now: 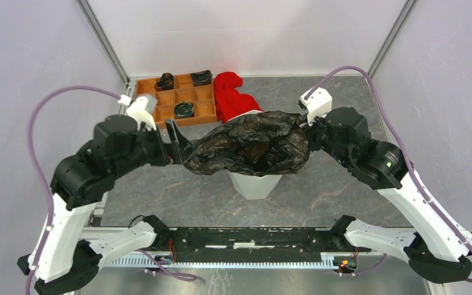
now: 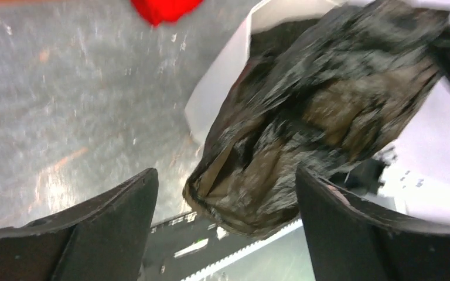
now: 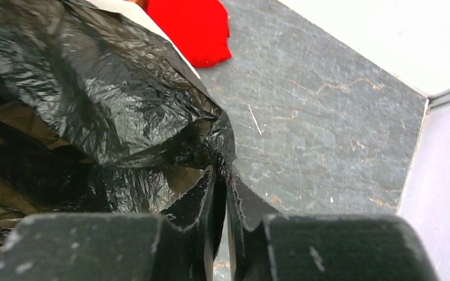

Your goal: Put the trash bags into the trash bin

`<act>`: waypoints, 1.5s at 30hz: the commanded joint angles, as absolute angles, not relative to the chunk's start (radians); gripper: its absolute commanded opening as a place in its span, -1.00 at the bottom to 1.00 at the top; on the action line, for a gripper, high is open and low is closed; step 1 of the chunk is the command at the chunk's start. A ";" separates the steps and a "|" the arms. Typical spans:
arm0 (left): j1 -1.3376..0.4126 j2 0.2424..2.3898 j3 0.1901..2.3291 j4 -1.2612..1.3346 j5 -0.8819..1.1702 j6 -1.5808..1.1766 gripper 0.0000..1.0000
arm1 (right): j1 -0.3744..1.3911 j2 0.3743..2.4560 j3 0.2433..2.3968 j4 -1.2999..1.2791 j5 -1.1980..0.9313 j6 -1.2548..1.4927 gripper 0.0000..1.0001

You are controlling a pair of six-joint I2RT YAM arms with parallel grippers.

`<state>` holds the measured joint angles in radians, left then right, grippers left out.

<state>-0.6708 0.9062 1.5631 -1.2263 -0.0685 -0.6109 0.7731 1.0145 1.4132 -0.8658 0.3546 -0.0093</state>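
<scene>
Trash bags (image 1: 249,144) draped over trash bin (image 1: 256,184), pinched in right gripper (image 3: 222,193); left gripper (image 1: 183,146) agape, empty. Mid-insertion. Calls next for grabbing their other edge with left gripper.

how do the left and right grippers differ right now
The left gripper is open, fingers wide apart; the right gripper is shut, pinching the trash bag's edge. The left gripper clamps nothing, the bag's corner loose between its fingers; the right gripper holds the bag over the trash bin. Both are black-fingered and sit at opposite ends of the bag.
</scene>
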 commanded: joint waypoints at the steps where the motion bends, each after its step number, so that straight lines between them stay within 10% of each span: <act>1: -0.666 0.966 1.748 -1.125 -0.132 -0.435 0.94 | 0.771 0.996 1.436 -0.773 0.278 -0.025 -0.68; 20: -0.669 1.227 1.674 -0.949 -0.060 -0.288 0.87 | 0.771 0.975 1.374 -0.713 0.313 -0.006 -0.67; 33: -0.666 1.357 1.715 -0.897 -0.126 -0.395 -0.93 | 0.735 1.011 1.326 -0.732 0.443 0.057 -0.87; 45: -0.634 1.464 1.683 -0.798 -0.381 -0.439 -0.96 | 0.627 1.068 1.259 -0.684 0.357 0.034 -0.74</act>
